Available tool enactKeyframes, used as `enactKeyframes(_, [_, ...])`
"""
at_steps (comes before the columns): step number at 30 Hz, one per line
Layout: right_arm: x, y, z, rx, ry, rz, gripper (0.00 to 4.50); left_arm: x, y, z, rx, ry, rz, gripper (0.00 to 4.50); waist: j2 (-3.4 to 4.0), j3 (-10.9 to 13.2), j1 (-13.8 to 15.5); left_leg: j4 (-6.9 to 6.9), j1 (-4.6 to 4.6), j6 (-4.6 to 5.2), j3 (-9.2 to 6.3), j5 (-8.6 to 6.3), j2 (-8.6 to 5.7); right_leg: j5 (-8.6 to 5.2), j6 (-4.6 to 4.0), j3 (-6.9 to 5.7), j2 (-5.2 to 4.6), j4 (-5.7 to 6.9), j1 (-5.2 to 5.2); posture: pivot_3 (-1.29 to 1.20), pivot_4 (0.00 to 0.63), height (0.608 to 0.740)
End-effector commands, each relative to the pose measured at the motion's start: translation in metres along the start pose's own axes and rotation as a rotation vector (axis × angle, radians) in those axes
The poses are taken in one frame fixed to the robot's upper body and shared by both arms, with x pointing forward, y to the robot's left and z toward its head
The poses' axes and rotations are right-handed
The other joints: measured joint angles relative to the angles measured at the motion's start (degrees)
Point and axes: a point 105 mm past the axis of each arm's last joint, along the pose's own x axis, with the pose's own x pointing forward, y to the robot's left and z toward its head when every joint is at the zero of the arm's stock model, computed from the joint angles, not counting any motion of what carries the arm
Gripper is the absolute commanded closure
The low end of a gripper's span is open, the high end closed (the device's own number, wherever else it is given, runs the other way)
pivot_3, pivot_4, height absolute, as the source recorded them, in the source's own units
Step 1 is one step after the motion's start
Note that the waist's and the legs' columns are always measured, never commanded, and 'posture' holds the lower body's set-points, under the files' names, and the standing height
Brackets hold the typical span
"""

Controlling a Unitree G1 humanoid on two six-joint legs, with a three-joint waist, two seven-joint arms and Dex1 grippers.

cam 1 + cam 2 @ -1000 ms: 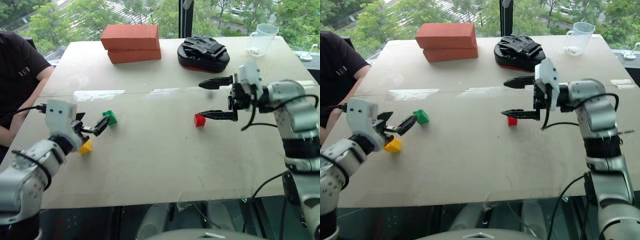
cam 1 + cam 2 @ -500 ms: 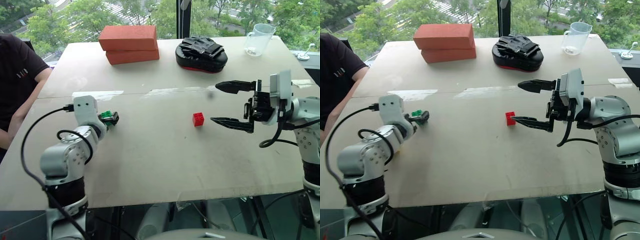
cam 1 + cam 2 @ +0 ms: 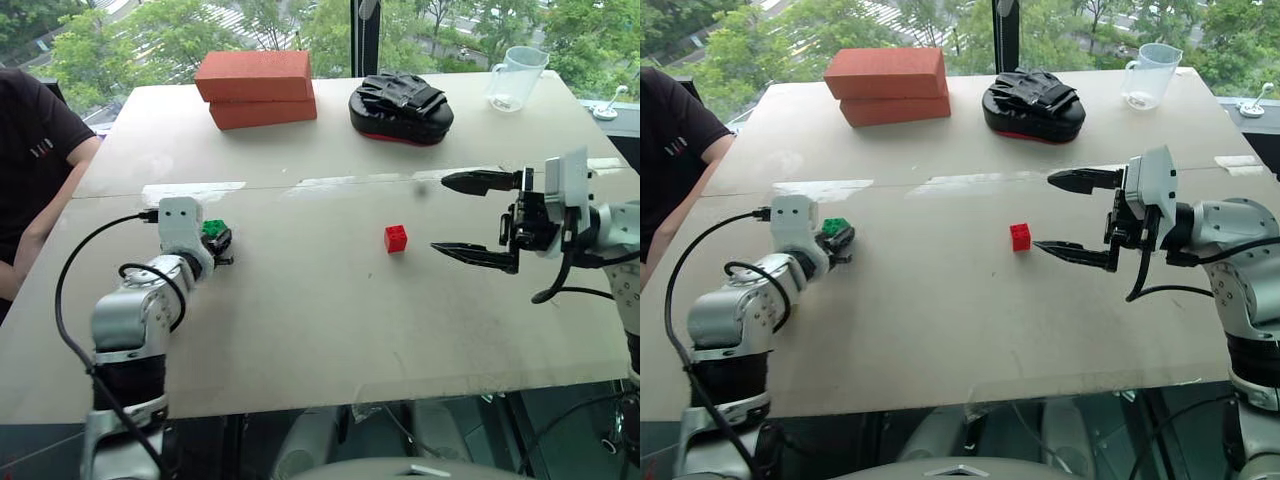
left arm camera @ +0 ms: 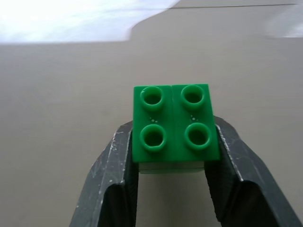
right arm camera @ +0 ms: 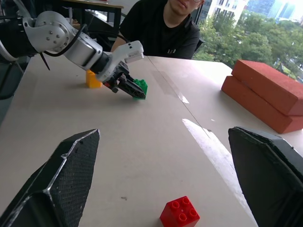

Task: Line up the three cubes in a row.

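My left gripper [image 3: 220,238] is shut on the green cube [image 4: 174,124], which rests on the table at the left; its two fingers press the cube's sides. In the right wrist view the yellow cube [image 5: 93,79] stands just behind that gripper; in the head views my left arm hides it. Alone near the table's middle sits the red cube [image 3: 396,238]. To the right of the red cube my right gripper [image 3: 438,214] hovers, pointing left. Its jaws are wide open and hold nothing.
Two stacked orange-red bricks [image 3: 257,87], a black padded mitt [image 3: 403,105] and a clear plastic jug [image 3: 515,75] stand along the far side of the table [image 3: 320,330]. A person in a black shirt [image 3: 30,150] sits at the left edge.
My left gripper reached forward to the green cube and shut on it. My right gripper drew back to the right, away from the red cube, and stayed open.
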Motion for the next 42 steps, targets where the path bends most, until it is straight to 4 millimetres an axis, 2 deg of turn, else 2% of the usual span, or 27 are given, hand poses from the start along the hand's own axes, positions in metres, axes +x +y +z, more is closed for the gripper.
enactKeyframes(1, [-0.007, 0.003, 0.007, 0.024, -0.018, -0.042, 0.00, -0.013, -0.064, 0.023, 0.243, -0.066, -0.584, 3.20, 0.06, -0.01, 0.55, 0.00, 0.00, 0.00, 0.02, 0.00, -0.01, 0.00, -0.01, -0.01, -0.03, -0.04, 0.03, 0.00, 0.150, 0.740])
enactKeyframes(3, [-0.015, 0.010, -0.005, 0.055, 0.050, -0.050, 0.00, -0.005, -0.076, 0.015, 0.423, 0.012, -0.770, 3.20, 0.17, -0.04, 1.34, 0.00, 0.02, 0.02, 0.06, -0.01, -0.03, 0.01, -0.01, 0.02, -0.06, -0.08, 0.07, 0.00, 0.150, 0.740])
enactKeyframes(5, [-0.022, 0.018, -0.014, 0.072, 0.109, -0.043, 0.00, 0.009, -0.082, 0.018, 0.494, 0.051, -0.865, 3.20, 0.18, -0.05, 1.73, -0.01, 0.04, 0.02, 0.13, -0.01, -0.06, 0.02, -0.02, -0.12, -0.04, -0.09, 0.12, 0.00, 0.150, 0.740])
enactKeyframes(8, [-0.031, 0.023, -0.013, 0.093, 0.113, -0.076, 0.00, 0.033, -0.092, 0.024, 0.557, 0.076, -0.949, 3.20, 0.14, -0.02, 1.27, 0.01, 0.01, 0.02, 0.14, 0.00, -0.05, 0.03, -0.03, -0.21, -0.01, -0.10, 0.12, 0.00, 0.150, 0.740])
enactKeyframes(12, [-0.035, 0.026, -0.011, 0.091, 0.126, -0.116, 0.00, 0.059, -0.102, 0.025, 0.615, 0.073, -0.966, 3.20, 0.06, 0.01, 0.21, 0.04, -0.02, 0.04, 0.06, 0.00, -0.03, 0.03, 0.00, -0.06, -0.03, -0.11, 0.09, 0.00, 0.150, 0.740])
enactKeyframes(15, [-0.035, 0.026, -0.009, 0.085, 0.132, -0.144, 0.00, 0.071, -0.106, 0.025, 0.636, 0.070, -0.972, 3.20, 0.04, 0.02, -0.39, 0.04, -0.04, 0.04, 0.02, 0.00, -0.03, 0.03, 0.00, -0.08, 0.00, -0.15, 0.07, 0.00, 0.150, 0.740])
enactKeyframes(32, [-0.040, 0.031, -0.008, 0.090, 0.150, -0.182, 0.00, 0.083, -0.108, 0.027, 0.676, 0.083, -0.986, 3.20, -0.01, 0.02, -0.34, 0.27, -0.09, 0.05, -0.13, 0.00, -0.08, 0.07, 0.07, -0.18, 0.02, -0.02, 0.11, 0.00, 0.150, 0.740])
enactKeyframes(34, [-0.040, 0.031, -0.008, 0.089, 0.150, -0.179, 0.00, 0.085, -0.108, 0.028, 0.670, 0.077, -0.973, 2.17, -0.01, 0.02, -0.33, 0.29, -0.09, 0.05, -0.13, 0.00, -0.09, 0.07, 0.07, -0.18, 0.03, 0.00, 0.11, 0.00, 0.150, 0.740])
enactKeyframes(35, [-0.040, 0.031, -0.008, 0.089, 0.152, -0.172, 0.00, 0.085, -0.107, 0.031, 0.661, 0.067, -0.967, 1.87, -0.01, 0.02, -0.33, 0.31, -0.09, 0.05, -0.15, 0.00, -0.09, 0.07, 0.07, -0.19, 0.03, 0.01, 0.11, 0.00, 0.150, 0.740])
enactKeyframes(38, [-0.039, 0.030, -0.007, 0.088, 0.150, -0.157, 0.00, 0.079, -0.103, 0.038, 0.631, 0.037, -0.956, 0.44, -0.02, 0.02, -0.39, 0.37, -0.12, 0.05, -0.16, 0.00, -0.09, 0.07, 0.08, -0.21, 0.03, 0.03, 0.11, 0.00, 0.150, 0.740])
enactKeyframes(42, [-0.035, 0.029, -0.005, 0.087, 0.140, -0.131, 0.00, 0.059, -0.088, 0.053, 0.552, -0.009, -0.917, 0.44, -0.01, 0.02, -0.71, 0.42, -0.13, 0.05, -0.18, 0.00, -0.08, 0.07, 0.08, -0.21, 0.04, 0.07, 0.11, 0.00, 0.150, 0.740])
